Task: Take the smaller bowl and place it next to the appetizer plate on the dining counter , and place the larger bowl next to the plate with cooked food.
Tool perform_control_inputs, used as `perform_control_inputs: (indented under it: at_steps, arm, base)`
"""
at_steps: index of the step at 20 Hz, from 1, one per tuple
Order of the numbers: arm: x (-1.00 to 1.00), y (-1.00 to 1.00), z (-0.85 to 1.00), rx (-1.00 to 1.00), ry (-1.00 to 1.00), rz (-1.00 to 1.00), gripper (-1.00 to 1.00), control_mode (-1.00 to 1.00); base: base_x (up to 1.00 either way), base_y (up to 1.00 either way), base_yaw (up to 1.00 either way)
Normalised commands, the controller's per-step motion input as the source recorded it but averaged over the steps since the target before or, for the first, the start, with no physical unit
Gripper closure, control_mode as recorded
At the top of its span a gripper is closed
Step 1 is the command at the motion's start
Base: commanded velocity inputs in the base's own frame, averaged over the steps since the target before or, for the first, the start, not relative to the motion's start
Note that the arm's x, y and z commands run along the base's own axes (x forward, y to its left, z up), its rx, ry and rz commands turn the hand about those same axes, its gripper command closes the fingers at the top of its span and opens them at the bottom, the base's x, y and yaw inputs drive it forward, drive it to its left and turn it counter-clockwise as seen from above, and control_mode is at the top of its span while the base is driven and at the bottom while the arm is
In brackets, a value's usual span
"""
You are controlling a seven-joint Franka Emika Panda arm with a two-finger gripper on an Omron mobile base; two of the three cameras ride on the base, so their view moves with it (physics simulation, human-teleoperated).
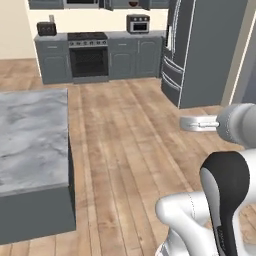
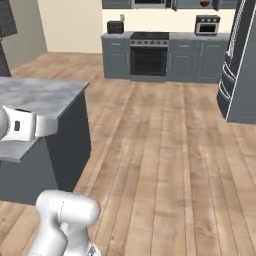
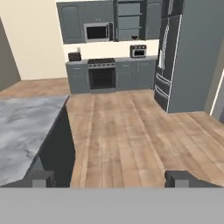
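- Over the arm's left shoulder, the left base view takes in one marbled grey-white slab, the dining counter (image 1: pixel 30 140), on its dark grey base at the left, its visible top bare.
- Across the plank floor (image 1: pixel 130 145) stands one run of grey cabinets with one black oven (image 1: pixel 88 59) set in it, one dark toaster (image 1: pixel 46 29) on the worktop to the oven's left and one small toaster oven (image 1: pixel 138 23) to its right.
- One tall grey fridge (image 1: pixel 200 50) stands at the right (two doors above, drawers below).
- From the right base view, the same single counter (image 2: pixel 40 97) shows at the left, with one oven (image 2: pixel 148 57), one toaster (image 2: pixel 115 27) and one toaster oven (image 2: pixel 207 24) along the far wall, and the fridge's edge (image 2: pixel 237 70) at the right.
- Along the gripper (image 3: pixel 111 180) in the hand view, two dark fingertips (image 3: pixel 41 178) rise at the bottom, set far apart and released, with nothing but floor between them.
- Ahead of them lies the counter's corner (image 3: pixel 26 131) at the left; one microwave (image 3: pixel 98 32) hangs above the oven (image 3: pixel 101 76), and one dark bowl-like shape sits on a shelf beside it (too small to tell which).
- No brand, label or writing can be read on any appliance.
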Motion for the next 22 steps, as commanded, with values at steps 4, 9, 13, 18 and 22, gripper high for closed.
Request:
perform_control_inputs:
  at_steps: [4,9,13,18,22]
  arm:
    - [0.00,0.00,0.00,0.00,0.00,0.00,-1.00,1.00]
    - [0.00,0.00,0.00,0.00,0.00,0.00,-1.00,1.00]
    - [0.00,0.00,0.00,0.00,0.00,0.00,-1.00,1.00]
    - [0.00,0.00,0.00,0.00,0.00,0.00,-1.00,1.00]
    - [0.00,0.00,0.00,0.00,0.00,0.00,-1.00,1.00]
  base:
    - [0.98,-1.00,0.02]
    - [1.00,-1.00,0.09]
    - [1.00,-0.80,0.13]
    - [1.00,-0.29,0.18]
    - [1.00,-0.41,0.14]
